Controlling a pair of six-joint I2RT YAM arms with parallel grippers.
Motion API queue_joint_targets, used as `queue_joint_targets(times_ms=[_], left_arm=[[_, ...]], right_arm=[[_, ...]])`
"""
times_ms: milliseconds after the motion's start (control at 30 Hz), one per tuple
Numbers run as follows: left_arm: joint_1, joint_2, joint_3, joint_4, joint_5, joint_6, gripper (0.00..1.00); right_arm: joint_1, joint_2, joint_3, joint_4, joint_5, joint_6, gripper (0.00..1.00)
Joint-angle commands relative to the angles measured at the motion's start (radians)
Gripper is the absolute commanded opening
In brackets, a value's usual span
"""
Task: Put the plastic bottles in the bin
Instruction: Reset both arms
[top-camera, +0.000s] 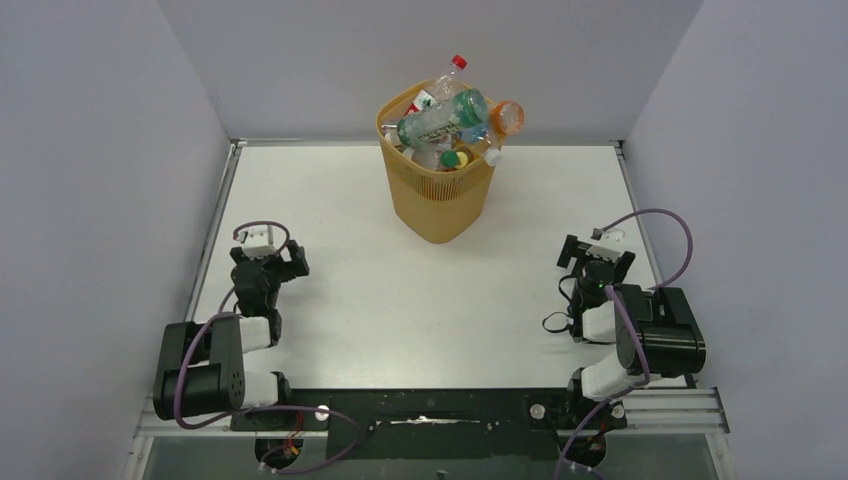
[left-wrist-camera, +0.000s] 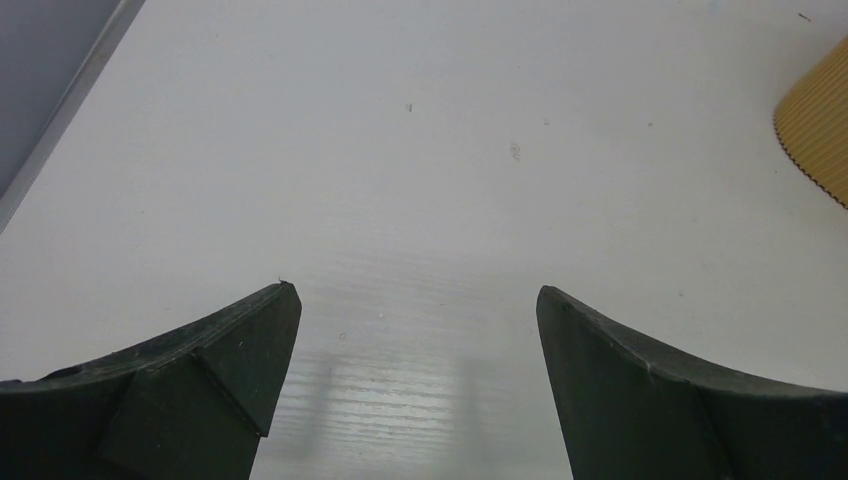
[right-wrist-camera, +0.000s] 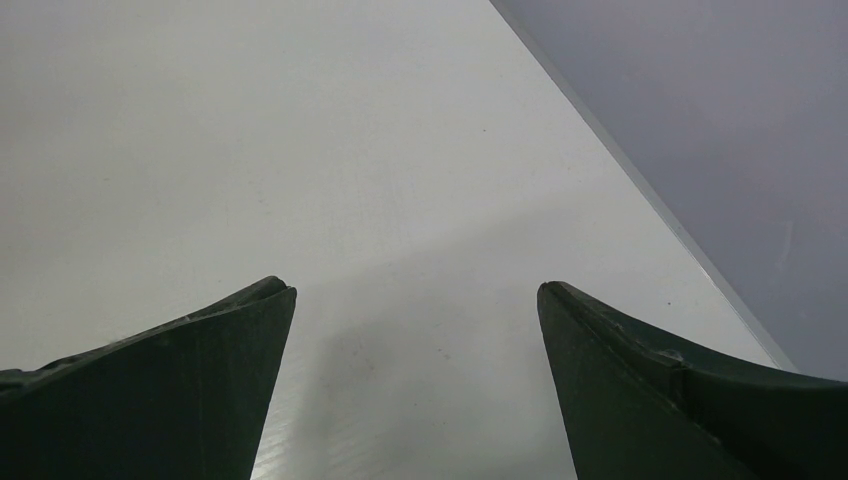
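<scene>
Bin (top-camera: 437, 190) stands at the far middle of the counter (top-camera: 420, 300), heaped above its rim with plastic bottles (top-camera: 440, 118). A green-labelled bottle (top-camera: 443, 116) lies across the top of the heap, long axis roughly left to right. A red-capped bottle (top-camera: 452, 72) pokes up behind it, and an orange one (top-camera: 506, 117) leans out past the right rim. No bottle shows on the counter in any view. Left jaws: wide apart, nothing between them, bare counter below. Right jaws: the same, wide and empty. Both arms sit folded near their bases, well apart from the bin. It lies ahead and to the right of the left jaws, ahead and to the left of the right jaws, at about equal reach. Only the left wrist view catches a ribbed sliver of bin wall (left-wrist-camera: 815, 120), at its right edge. Judgement: collecting looks finished; the orange bottle overhanging the rim is the likeliest to topple out.
</scene>
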Motion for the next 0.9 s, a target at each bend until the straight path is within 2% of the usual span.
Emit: queue_joint_targets(times_ms=[0, 100, 167, 200, 267, 400, 467, 500, 533, 600, 633, 867], left_arm=[[0.009, 0.015, -0.011, 0.144, -0.028, 0.006, 0.9], [0.075, 0.102, 0.0, 0.227, 0.054, -0.052, 0.9], [0.123, 0.205, -0.035, 0.439, 0.132, -0.096, 0.9], [0.125, 0.197, -0.034, 0.418, 0.18, -0.074, 0.9], [0.095, 0.178, -0.034, 0.376, 0.151, -0.046, 0.9], [0.084, 0.205, -0.049, 0.442, 0.151, -0.032, 0.9], [0.045, 0.218, -0.064, 0.451, 0.095, 0.0, 0.9], [0.026, 0.255, -0.068, 0.507, 0.088, 0.008, 0.9], [0.034, 0.281, -0.064, 0.549, 0.135, 0.004, 0.9], [0.031, 0.248, -0.032, 0.422, 0.098, 0.008, 0.9], [0.024, 0.249, -0.023, 0.408, 0.087, 0.015, 0.9], [0.018, 0.258, -0.013, 0.407, 0.088, 0.024, 0.9]], right_arm=[[0.008, 0.0, 0.025, 0.068, 0.025, -0.012, 0.98], [0.008, 0.0, 0.025, 0.067, 0.023, -0.013, 0.98], [0.008, 0.002, 0.025, 0.066, 0.022, -0.012, 0.98], [0.007, 0.001, 0.026, 0.065, 0.023, -0.012, 0.98], [0.007, 0.001, 0.027, 0.064, 0.022, -0.012, 0.98], [0.007, 0.001, 0.028, 0.063, 0.021, -0.012, 0.98], [0.007, 0.001, 0.028, 0.063, 0.022, -0.011, 0.98], [0.007, 0.001, 0.028, 0.064, 0.02, -0.01, 0.98], [0.006, 0.0, 0.028, 0.062, 0.021, -0.01, 0.98], [0.007, 0.001, 0.028, 0.061, 0.019, -0.009, 0.98], [0.007, 0.0, 0.028, 0.061, 0.018, -0.009, 0.98], [0.005, 0.0, 0.031, 0.056, 0.015, -0.007, 0.98]])
